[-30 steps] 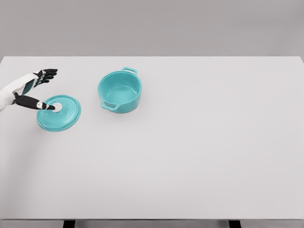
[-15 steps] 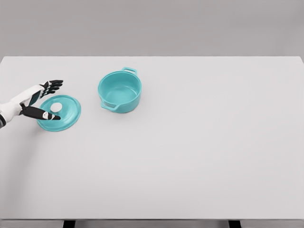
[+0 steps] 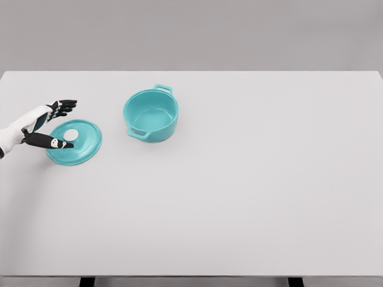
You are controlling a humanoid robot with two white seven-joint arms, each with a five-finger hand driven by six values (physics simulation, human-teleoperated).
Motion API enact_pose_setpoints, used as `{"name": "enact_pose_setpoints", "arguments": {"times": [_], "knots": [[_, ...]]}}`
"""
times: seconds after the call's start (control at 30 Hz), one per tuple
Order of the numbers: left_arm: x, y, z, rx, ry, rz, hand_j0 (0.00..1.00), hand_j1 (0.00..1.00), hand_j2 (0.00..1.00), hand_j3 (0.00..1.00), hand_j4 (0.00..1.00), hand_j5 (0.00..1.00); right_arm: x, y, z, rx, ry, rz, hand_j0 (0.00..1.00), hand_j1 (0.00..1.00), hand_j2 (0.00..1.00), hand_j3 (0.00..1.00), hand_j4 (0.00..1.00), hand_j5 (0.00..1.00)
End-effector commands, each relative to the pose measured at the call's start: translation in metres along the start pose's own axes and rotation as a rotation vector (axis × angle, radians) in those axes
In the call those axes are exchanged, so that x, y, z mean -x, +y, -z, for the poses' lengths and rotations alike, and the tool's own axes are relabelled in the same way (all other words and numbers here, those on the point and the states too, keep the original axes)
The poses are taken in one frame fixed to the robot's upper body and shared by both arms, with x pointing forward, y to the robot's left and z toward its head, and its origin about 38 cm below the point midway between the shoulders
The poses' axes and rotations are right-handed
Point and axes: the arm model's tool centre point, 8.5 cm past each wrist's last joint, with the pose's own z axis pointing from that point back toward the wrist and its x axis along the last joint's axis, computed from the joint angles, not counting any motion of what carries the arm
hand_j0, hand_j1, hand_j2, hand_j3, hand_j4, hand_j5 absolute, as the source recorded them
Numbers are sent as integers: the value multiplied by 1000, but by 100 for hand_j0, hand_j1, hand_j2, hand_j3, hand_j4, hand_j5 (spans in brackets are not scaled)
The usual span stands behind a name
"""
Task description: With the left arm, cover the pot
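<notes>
Teal lid point(image 3: 75, 142): lies flat on the desk point(image 3: 239, 197) near its left edge, knob side up, with a white round knob point(image 3: 70, 135) at its centre; round, so no long axis to read.
Pot point(image 3: 151, 115): teal, upright and uncovered, mouth open upward, standing just right of the lid and slightly farther back, apart from it.
Pot handles: one at the far right of the rim, one at the near left, giving a diagonal axis from near left to far right.
Left hand point(image 3: 49, 124): enters from the left edge, released, grasping nothing; black fingers point(image 3: 63, 106) spread beyond the lid's far-left rim, thumb over the lid beside the knob.
Open room: bare white surface fills the whole right half and the near part of the desk.
</notes>
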Motion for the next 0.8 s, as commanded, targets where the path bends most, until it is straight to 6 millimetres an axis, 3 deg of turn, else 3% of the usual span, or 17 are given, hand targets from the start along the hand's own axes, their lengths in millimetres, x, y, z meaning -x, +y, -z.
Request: {"name": "enact_pose_setpoints", "arguments": {"times": [0.0, 0.37, 0.77], "knots": [[0, 1, 0, -3, -2, -5, 91, 91, 91, 91, 91, 91, 1, 0, 0, 0, 1, 0, 100, 100, 100, 100, 100, 100], [0, 0, -1, -3, -1, -9, 87, 87, 87, 87, 87, 87, 0, 0, 0, 0, -1, 0, 100, 100, 100, 100, 100, 100], [1, -3, -6, -10, -14, -12, 89, 89, 89, 89, 89, 89, 0, 0, 0, 0, -1, 0, 100, 100, 100, 100, 100, 100]]}}
